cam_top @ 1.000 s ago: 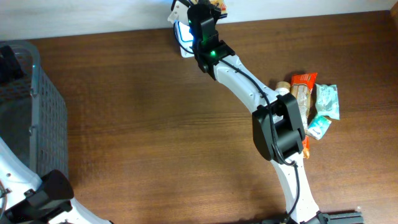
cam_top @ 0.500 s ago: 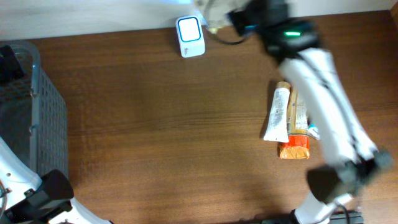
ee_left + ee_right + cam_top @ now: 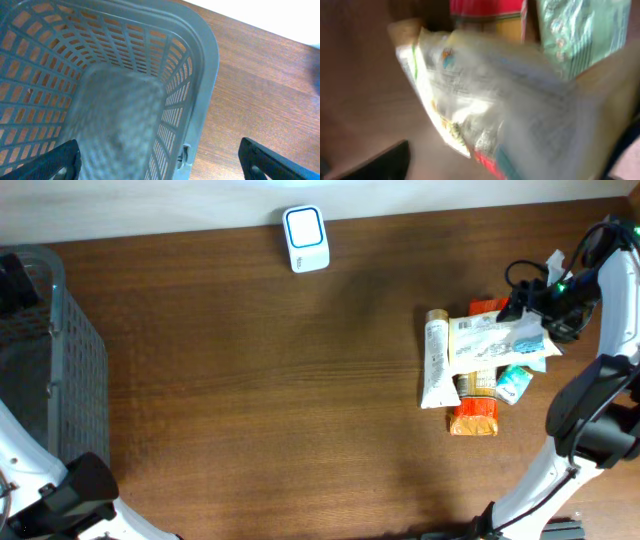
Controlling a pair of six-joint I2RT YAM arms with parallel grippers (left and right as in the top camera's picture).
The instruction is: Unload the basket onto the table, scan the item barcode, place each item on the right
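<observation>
Clear plastic packet with white printed label (image 3: 498,340) lies atop the pile of tubes and packets (image 3: 472,418) at the bench's (image 3: 250,380) right end. Right pincer (image 3: 528,305) stands wide open beside it, holding nothing; left pincer (image 3: 167,162) likewise. Recommended: lift straight clear, avoiding the film.

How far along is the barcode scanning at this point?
Looks done: one scan pass. The right gripper, over the scanner a second ago, is back at the pile, with a clear packet lying on top. In hand: nothing clearly gripped; its jaws are too blurred to read. Left: seemingly the tube, orange packet and teal packet.
</observation>
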